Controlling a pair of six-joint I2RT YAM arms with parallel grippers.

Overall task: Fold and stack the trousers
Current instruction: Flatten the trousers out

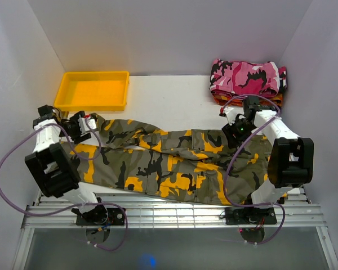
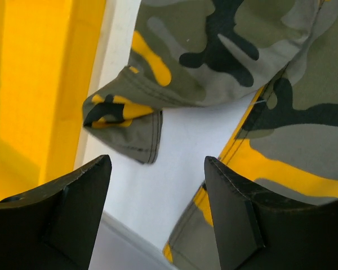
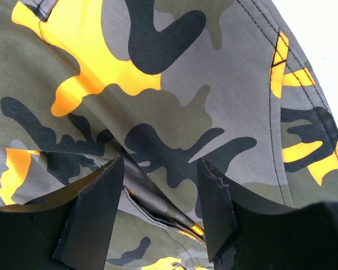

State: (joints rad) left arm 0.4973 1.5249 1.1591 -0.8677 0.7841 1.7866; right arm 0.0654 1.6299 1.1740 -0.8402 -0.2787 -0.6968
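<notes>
Camouflage trousers [image 1: 174, 163] lie spread across the tabletop [image 1: 169, 98], legs toward 9 o'clock and waist toward 3 o'clock. The left gripper [image 1: 81, 125], jaws apart, hangs over bare tabletop, with a hem corner at its 12 o'clock. The right gripper [image 1: 236, 130], jaws apart, sits over the waist cloth.

White table [image 1: 169, 98]. Trousers [image 1: 174, 163] lie spread across its near half, leg ends to the left. A yellow tray [image 1: 93, 106] sits at the far left. At the far right lies a folded orange-red garment [image 1: 218, 100], with a pink garment [image 1: 248, 77] on top.
</notes>
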